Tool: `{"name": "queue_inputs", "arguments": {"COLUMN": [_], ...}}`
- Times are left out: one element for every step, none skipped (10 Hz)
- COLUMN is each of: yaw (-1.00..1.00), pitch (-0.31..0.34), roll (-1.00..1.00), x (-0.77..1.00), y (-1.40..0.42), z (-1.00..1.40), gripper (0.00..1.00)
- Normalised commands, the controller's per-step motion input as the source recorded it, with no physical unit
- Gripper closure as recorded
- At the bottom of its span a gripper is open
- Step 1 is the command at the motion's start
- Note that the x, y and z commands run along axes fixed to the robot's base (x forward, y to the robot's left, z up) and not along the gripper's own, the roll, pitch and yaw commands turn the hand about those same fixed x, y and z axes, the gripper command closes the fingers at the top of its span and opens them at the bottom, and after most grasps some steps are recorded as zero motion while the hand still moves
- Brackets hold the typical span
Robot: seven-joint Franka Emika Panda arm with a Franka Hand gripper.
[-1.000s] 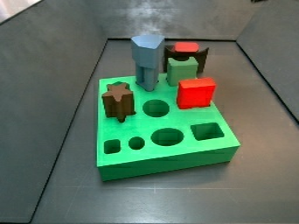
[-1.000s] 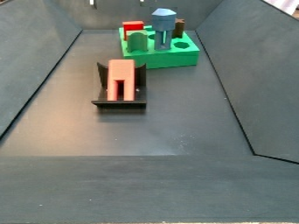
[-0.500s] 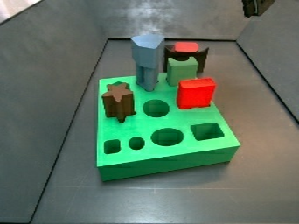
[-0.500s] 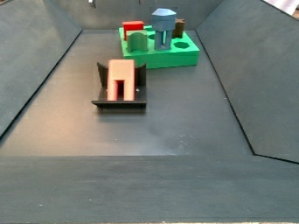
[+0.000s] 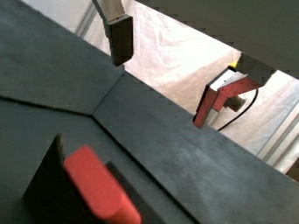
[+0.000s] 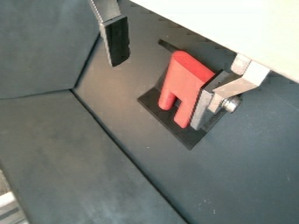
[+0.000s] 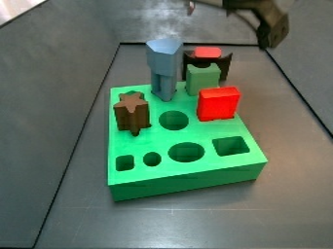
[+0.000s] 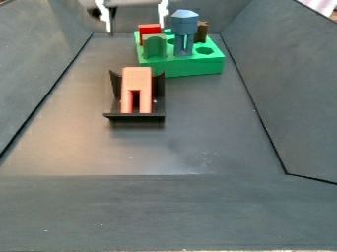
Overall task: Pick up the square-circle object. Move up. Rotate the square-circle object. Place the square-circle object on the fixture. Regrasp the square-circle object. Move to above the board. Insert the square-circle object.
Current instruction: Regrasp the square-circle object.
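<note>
Gripper (image 8: 132, 12) high above fixture (image 8: 133, 110), fingers (image 6: 117, 39) spread wide and empty, with peg (image 6: 181, 80) lying on fixture well below them, untouched

One gripper (image 8: 132, 12), jaws apart; one square-circle object (image 8: 134, 89) in one fixture (image 8: 132, 115); one green board (image 7: 182, 156) carrying four pegs: star, grey-blue, green, red cube.

Square-circle object (image 6: 181, 80): dull red, matt, smooth like plastic.
Fixture (image 8: 133, 115): nearly black, matt.
Board (image 7: 182, 156): green, smooth plastic look (faint sheen).
Gripper (image 6: 163, 70) above fixture, jaws apart: 2 silver metal plates, dark matt pads (image 6: 117, 42).
Floor (image 8: 184, 138): dark grey, matt.
</note>
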Motion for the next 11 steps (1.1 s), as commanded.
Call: {"name": "queue_inputs", "arguments": {"yaw": [0.09,0.06,0.03,0.01,0.0,-0.01,-0.02,-0.02,-0.02,-0.01,-0.01], "pitch": [-0.072,-0.086,-0.091,-0.081,-0.071,-0.056,-0.041,-0.029,-0.022,-0.007,-0.006], "roll": [0.09,0.08,0.07,0.07,0.07,0.07,0.07,0.07,0.07,0.05,0.05], "x": [0.07,0.08,0.09,0.1,0.11,0.11,0.1,0.08,0.07,0.04,0.02], "y": [0.06,0.05,0.05,0.04,0.04,0.03,0.02,0.01,0.01,0.0,0.0], "z": [-1.0,-1.0,-1.0,-1.0,-1.0,-0.86,-0.7,-0.5,-0.36,-0.2,-0.18], "gripper": [0.0,0.0,0.0,0.0,0.0,0.0,0.0,0.0,0.0,0.0,0.0]}}
